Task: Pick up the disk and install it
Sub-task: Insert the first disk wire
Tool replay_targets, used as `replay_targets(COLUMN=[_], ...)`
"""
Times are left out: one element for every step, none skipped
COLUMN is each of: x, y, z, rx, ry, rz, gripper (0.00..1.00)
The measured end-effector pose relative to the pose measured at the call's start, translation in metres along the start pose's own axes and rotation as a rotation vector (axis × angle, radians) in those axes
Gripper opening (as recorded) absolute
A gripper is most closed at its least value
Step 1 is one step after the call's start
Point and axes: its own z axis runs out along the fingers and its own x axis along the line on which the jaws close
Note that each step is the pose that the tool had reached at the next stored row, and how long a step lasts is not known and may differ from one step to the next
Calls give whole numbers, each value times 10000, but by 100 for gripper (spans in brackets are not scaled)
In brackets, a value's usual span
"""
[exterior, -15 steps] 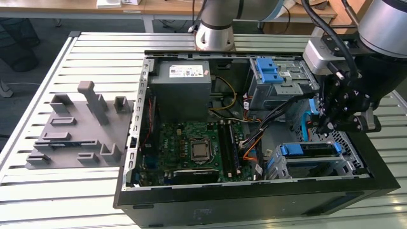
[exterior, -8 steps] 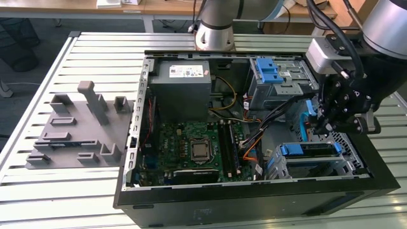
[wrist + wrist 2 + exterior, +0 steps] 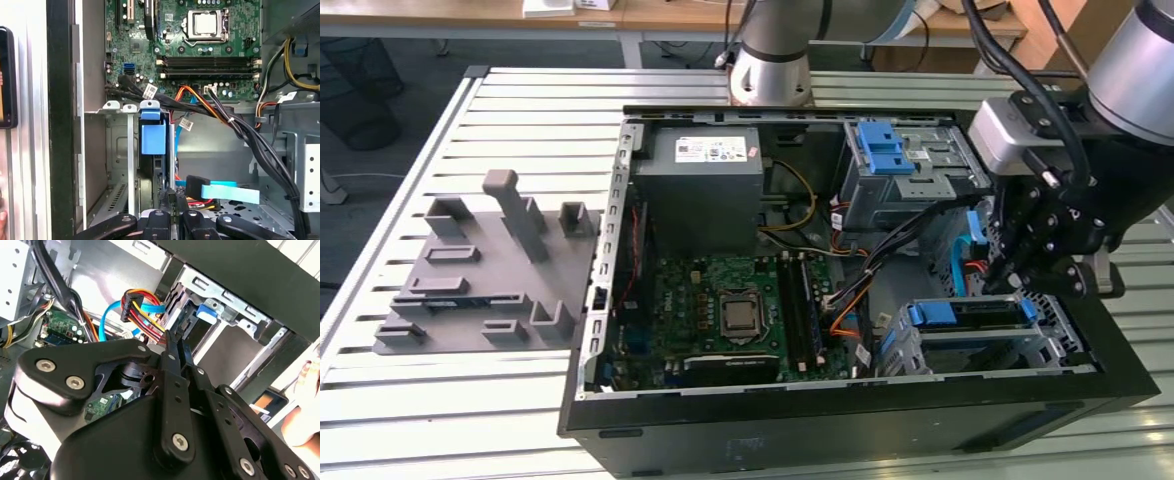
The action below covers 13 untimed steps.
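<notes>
Computer case open on the slatted counter, arm reaching in at the exterior view's right.
Disk stands on edge in the metal drive cage, blue bracket uppermost; the tool sits narrow, pinched against the disk's edge, beside the blue cable.

My black end effector hides its own fingertips against the case's drive bay in the exterior view. In both wrist views its linkages are cut off at six o'clock. A person's hand is cropped at three o'clock in the second wrist view.
</notes>
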Motion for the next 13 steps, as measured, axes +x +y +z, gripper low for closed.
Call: replay_targets(x=[0,0,0,0,0,0,-1,-1,-2,-2,-2,-2,-1], y=[-3,-4,-6,-7,-15,-27,-39,-50,-57,-61,-66,-70,-74], z=[2,1,1,2,3,4,6,7,8,10,13,14,17], rx=[0,0,0,0,-5,-25,-48,-70,-89,-113,-162,-223,-288], ry=[1,1,2,1,1,1,0,3,3,3,5,8,11], rz=[5,6,5,5,6,13,21,27,33,39,47,52,57], gripper=[16,16,16,16,16,16,16,16,16,16,16,16,16])
